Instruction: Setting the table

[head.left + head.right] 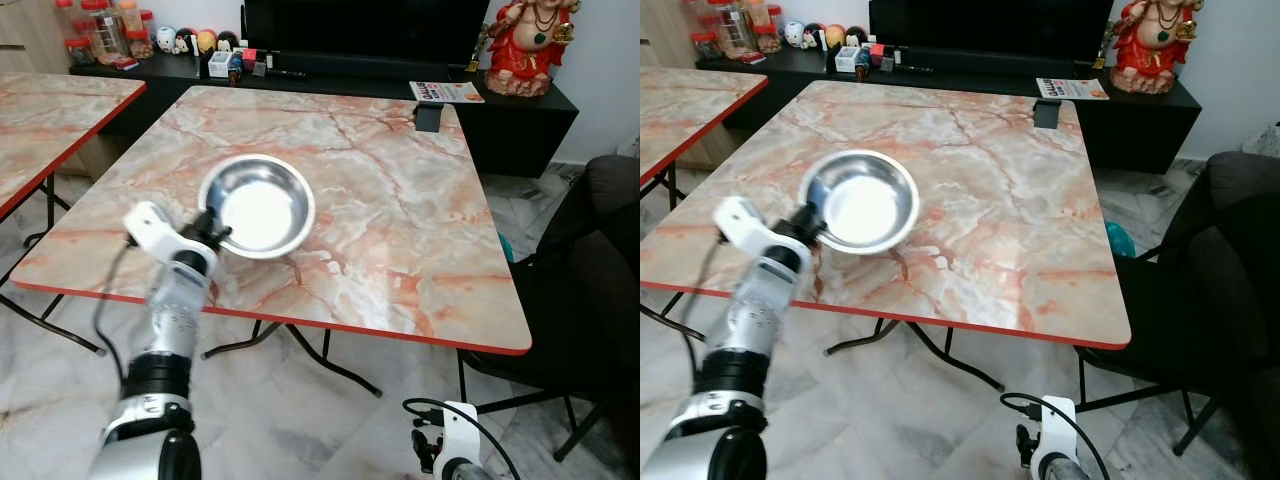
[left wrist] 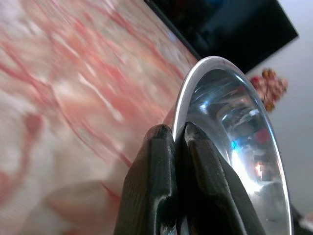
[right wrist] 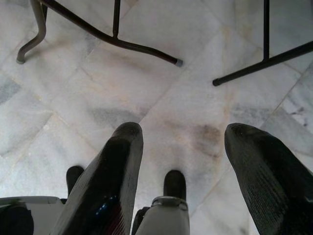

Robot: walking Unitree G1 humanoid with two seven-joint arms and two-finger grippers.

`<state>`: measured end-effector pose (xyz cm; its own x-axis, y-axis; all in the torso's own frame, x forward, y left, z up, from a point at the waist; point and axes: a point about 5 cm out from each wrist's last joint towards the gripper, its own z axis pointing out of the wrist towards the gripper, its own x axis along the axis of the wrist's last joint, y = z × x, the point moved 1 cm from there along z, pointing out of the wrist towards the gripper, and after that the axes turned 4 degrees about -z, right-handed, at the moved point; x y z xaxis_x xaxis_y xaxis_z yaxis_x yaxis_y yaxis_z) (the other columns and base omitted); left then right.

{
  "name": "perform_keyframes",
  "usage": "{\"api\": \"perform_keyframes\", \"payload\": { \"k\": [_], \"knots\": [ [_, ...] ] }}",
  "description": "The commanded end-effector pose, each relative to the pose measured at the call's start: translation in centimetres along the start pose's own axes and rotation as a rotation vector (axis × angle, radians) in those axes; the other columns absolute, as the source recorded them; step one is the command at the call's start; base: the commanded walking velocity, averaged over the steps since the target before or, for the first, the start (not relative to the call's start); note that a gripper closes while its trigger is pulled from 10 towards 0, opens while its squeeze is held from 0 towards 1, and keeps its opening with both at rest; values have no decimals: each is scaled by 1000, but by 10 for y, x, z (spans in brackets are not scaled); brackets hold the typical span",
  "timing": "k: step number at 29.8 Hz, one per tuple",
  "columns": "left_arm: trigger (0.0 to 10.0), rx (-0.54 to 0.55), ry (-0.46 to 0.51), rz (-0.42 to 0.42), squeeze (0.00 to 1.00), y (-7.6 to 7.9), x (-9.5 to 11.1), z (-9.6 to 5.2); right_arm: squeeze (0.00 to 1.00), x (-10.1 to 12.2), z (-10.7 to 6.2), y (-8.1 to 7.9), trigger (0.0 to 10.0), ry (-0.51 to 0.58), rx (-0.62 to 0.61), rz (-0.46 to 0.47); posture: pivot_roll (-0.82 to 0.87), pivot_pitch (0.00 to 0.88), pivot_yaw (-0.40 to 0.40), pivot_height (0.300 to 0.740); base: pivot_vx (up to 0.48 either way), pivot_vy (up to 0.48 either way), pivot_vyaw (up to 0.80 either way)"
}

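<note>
Left wrist view has my left gripper (image 2: 178, 142) clenched on the bowl (image 1: 257, 206) rim, bowl above the table (image 1: 400, 200). I judge placing underway; next, release. Right gripper (image 3: 186, 147) hangs open.

Left arm (image 1: 165, 335): I see silver segments, a black ring joint, a white wrist housing behind the jaws.
Left cable (image 1: 108, 300): black, looping off that housing.
Left gripper (image 2: 178, 142): 2 matte black fingers.
Right gripper (image 3: 183, 161): 2 black ribbed fingers, white housing behind.

Marble-topped table (image 1: 400, 230) on pale tiled floor (image 1: 300, 410).
</note>
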<state>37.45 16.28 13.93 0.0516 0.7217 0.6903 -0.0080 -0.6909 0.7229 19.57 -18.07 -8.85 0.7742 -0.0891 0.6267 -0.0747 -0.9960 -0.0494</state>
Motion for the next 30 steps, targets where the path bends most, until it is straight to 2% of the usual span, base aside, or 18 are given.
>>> {"api": "perform_keyframes", "payload": {
  "k": [1, 4, 7, 10, 13, 17, 20, 30],
  "knots": [
    [10000, -10, -6, 22, 0, 3, 0, 1, 0, -2, -1, 2, 10000, -4, -12, 17, -22, 0, 7, 740, 0, 0, 0],
    [10000, 49, -25, 35, 0, -6, -2, 2, 0, -2, -1, 1, 10000, 2, -8, 19, -20, 0, 7, 740, 0, 0, 0],
    [10000, 60, -18, 35, 0, -7, 0, 3, 0, -2, -1, 0, 10000, 1, -7, 18, -20, 0, 7, 740, 0, 0, 0],
    [10000, 127, 15, 28, 0, -13, 8, 6, 0, -2, 0, -1, 10000, 2, -2, 13, -19, 0, 1, 740, 0, 0, 0],
    [10000, 156, 21, -24, 0, -15, 9, 8, 0, -1, 0, -1, 10000, 3, -1, 12, -20, 0, 2, 740, 0, 0, 0],
    [10000, 142, 21, -29, 0, -10, 8, 9, 0, -2, 0, -1, 10000, -9, -4, 13, -22, 0, 1, 740, 0, 0, 0],
    [10000, 137, 22, -29, 0, -9, 7, 10, 0, -3, 0, -2, 10000, -17, 0, 8, -22, 0, 2, 740, 246, 0, -523],
    [10000, 123, 40, -4, 0, -7, 15, 10, 0, -5, -1, -2, 10000, -18, -6, 4, -16, 0, 6, 740, 253, 0, 0]
  ]
}}
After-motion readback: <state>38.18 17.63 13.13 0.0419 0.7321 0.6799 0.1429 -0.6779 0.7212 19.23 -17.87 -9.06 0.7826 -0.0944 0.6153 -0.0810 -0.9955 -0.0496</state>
